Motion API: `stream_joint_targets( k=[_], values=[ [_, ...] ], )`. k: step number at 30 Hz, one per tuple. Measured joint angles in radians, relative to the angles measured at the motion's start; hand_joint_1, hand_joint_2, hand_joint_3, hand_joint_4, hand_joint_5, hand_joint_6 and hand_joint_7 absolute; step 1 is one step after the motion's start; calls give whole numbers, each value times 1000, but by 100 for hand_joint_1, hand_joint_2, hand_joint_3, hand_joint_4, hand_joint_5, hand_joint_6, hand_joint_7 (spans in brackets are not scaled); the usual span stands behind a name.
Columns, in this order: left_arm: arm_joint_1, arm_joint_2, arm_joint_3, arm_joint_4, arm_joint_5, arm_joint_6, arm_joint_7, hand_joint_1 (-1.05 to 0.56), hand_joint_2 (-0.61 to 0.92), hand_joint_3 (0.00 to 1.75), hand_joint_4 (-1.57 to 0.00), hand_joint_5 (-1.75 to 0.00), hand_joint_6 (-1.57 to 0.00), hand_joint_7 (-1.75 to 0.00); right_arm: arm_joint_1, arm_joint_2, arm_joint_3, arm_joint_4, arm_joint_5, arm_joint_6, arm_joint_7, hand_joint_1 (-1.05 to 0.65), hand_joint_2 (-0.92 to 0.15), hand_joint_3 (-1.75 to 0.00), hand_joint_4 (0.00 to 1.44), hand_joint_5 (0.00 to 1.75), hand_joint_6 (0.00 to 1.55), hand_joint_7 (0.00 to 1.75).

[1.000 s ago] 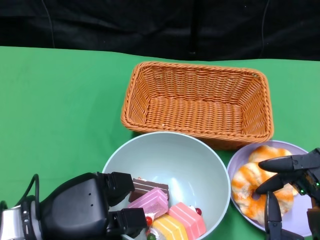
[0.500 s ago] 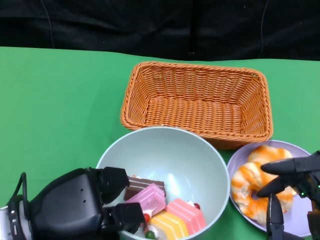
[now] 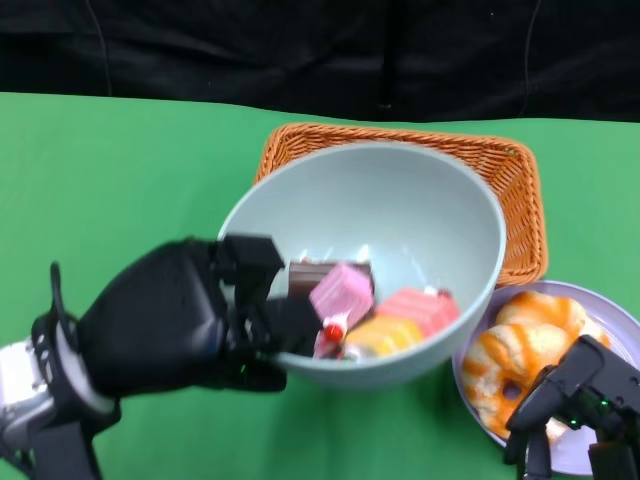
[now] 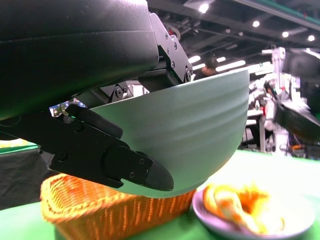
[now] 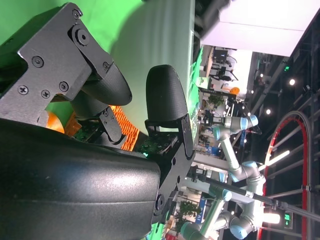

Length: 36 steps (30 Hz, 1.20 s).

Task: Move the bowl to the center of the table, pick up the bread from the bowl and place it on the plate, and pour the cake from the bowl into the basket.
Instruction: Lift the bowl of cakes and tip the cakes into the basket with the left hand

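Observation:
My left hand (image 3: 170, 320) grips the near-left rim of the pale green bowl (image 3: 400, 220) and holds it lifted, in front of the orange wicker basket (image 3: 520, 210). Several cake slices (image 3: 385, 310), chocolate, pink and yellow, lie in the bowl's low side by my fingers. The left wrist view shows the bowl (image 4: 185, 140) held off the table above the basket (image 4: 100, 210). Orange-glazed bread (image 3: 520, 355) lies on the lavender plate (image 3: 620, 330) at the right. My right hand (image 3: 580, 405) hovers at the plate's near edge, fingers nearly closed, holding nothing.
A green cloth (image 3: 110, 190) covers the table, with a black backdrop (image 3: 300, 50) behind it. The basket stands at the back centre-right, mostly hidden by the raised bowl. The plate (image 4: 260, 220) lies close beside the basket.
My left hand has lifted the bowl off the table and carried it toward the basket, tilting it so the cakes slid toward my fingers. My right hand has closed its fingers over the plate's near edge.

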Motion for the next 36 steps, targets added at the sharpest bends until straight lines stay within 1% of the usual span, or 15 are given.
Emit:
stream_joint_targets(
  k=[2,3,4,5,7,9,10,12,15,18,21,24,28,34,36],
  values=[
    [-20,-24,0,23,-28,-3,-26,-18,89,25,-96,-175,-70,-175,3,0,8,0,-5,1,0,1,-23,-174,92,175,74,171],
    [-29,-38,0,41,-50,-3,-44,-19,75,52,-96,-175,-71,-175,3,0,11,0,-9,2,0,2,-23,-175,92,175,74,171],
    [-38,-59,-1,65,-91,-1,-71,-18,54,93,-96,-175,-73,-175,1,0,12,3,-17,-2,-1,4,-24,-175,93,175,74,171],
    [-48,-84,-3,89,-134,14,-100,-16,42,114,-96,-175,-73,-175,-6,-2,12,11,-25,-8,-1,5,-24,-175,94,175,75,171],
    [-68,-131,-3,127,-202,56,-155,-14,29,137,-96,-175,-75,-175,-20,-11,13,27,-42,-25,0,6,-24,-175,97,175,77,170],
    [-83,-163,-3,163,-235,78,-192,-14,26,142,-96,-175,-75,-175,-28,-21,13,43,-49,-45,-1,6,-23,-175,98,175,80,168],
    [-91,-178,-3,182,-244,82,-206,-17,28,143,-96,-175,-76,-175,-29,-24,13,54,-52,-54,-2,6,-22,-175,99,175,81,166],
    [-106,-206,-3,220,-255,95,-226,-19,30,145,-97,-175,-77,-175,-29,-28,13,68,-56,-65,-2,5,-21,-175,99,175,82,165],
    [-125,-273,-3,262,-311,157,-280,-18,29,150,-98,-175,-79,-175,-29,-42,12,79,-57,-78,-1,4,-20,-175,100,175,83,162],
    [-135,-342,1,272,-381,232,-329,-19,26,158,-100,-175,-81,-175,-25,-55,13,80,-55,-79,1,3,-18,-175,100,175,85,160],
    [-138,-421,10,273,-437,331,-364,-19,27,163,-101,-175,-82,-175,-19,-60,16,80,-49,-80,1,2,-17,-175,101,175,87,159],
    [-140,-496,19,278,-510,410,-398,-22,23,170,-102,-175,-85,-175,-10,-61,17,80,-49,-81,0,3,-18,-175,101,175,87,158],
    [-158,-617,60,282,-621,599,-425,-22,20,172,-103,-175,-86,-175,-2,-61,18,80,-51,-81,-6,4,-20,-175,100,175,86,157],
    [-178,-736,120,272,-739,825,-434,-22,21,174,-107,-175,-89,-175,2,-62,20,80,-49,-81,-6,3,-20,-175,99,175,85,157],
    [-179,-768,141,264,-774,875,-434,-21,22,174,-107,-175,-88,-175,2,-62,21,80,-49,-81,-6,4,-20,-175,99,175,85,157]
  ],
)
